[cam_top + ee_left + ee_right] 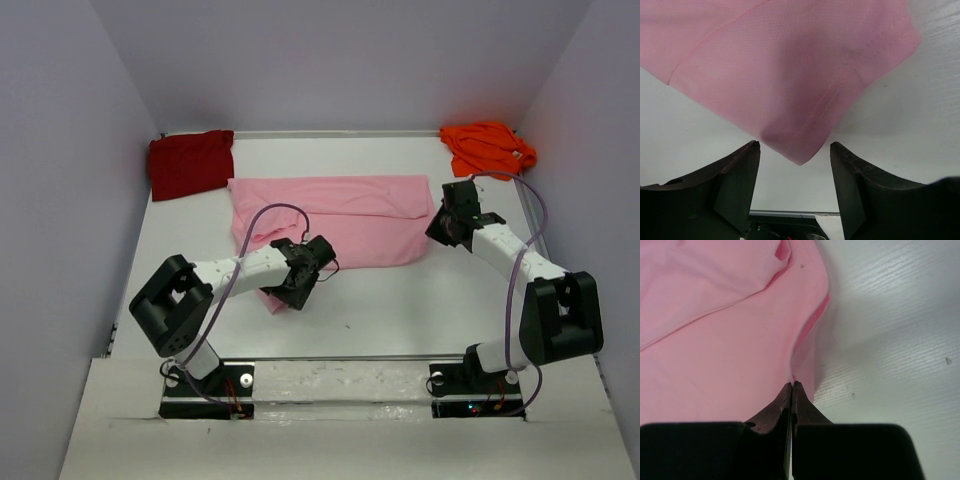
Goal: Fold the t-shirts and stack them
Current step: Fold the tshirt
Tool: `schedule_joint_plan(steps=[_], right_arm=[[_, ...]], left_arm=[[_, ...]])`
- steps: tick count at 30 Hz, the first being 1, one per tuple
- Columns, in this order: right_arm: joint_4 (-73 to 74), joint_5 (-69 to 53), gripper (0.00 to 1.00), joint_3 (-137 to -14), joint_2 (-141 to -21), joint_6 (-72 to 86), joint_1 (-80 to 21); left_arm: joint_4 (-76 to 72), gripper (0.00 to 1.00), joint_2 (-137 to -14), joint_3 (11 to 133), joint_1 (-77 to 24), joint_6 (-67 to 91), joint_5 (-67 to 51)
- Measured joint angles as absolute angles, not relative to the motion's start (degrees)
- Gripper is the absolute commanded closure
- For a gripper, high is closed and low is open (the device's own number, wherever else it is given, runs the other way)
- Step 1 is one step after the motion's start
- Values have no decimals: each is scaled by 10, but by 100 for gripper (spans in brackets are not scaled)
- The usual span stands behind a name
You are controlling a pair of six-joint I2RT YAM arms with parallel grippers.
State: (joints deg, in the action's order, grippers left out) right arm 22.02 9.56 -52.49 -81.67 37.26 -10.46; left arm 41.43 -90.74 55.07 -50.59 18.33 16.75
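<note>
White table (900, 125), pink t-shirt (790, 75) at left pincer (795, 143)

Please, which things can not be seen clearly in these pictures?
1. Top view: the left gripper covers the near corner of the pink shirt.
2. Right wrist view: the shut right gripper hides whether cloth is pinched.
3. Red shirt and orange shirt: outside both wrist views; too small in the top view to judge folds.

Top cam's high behind my bases, looking down over the whole table (400, 300); each wrist cam peers out past its own fingers (735, 185), very close, left onto a near corner of the pink t-shirt (340, 215), right onto its right edge, so all three share it.
</note>
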Motion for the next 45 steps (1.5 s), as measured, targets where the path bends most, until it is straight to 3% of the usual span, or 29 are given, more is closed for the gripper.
schedule_joint_plan(steps=[7, 11, 12, 23, 29, 35, 45], right_arm=[[220, 96, 100, -525, -817, 373, -105], [220, 96, 100, -525, -817, 372, -105], [220, 96, 100, -525, -817, 372, -105], [221, 97, 100, -525, -806, 368, -105], [221, 107, 100, -525, -759, 353, -105], [222, 114, 100, -531, -739, 346, -105], [231, 127, 100, -578, -773, 340, -105]], left_arm=[[413, 49, -900, 548, -506, 186, 167], [412, 79, -900, 547, -506, 186, 164], [412, 100, -900, 547, -506, 183, 163], [410, 100, -896, 547, -507, 188, 175], [433, 100, -816, 551, -496, 218, 244], [458, 100, -750, 587, -482, 244, 296], [462, 100, -753, 668, -431, 220, 360]])
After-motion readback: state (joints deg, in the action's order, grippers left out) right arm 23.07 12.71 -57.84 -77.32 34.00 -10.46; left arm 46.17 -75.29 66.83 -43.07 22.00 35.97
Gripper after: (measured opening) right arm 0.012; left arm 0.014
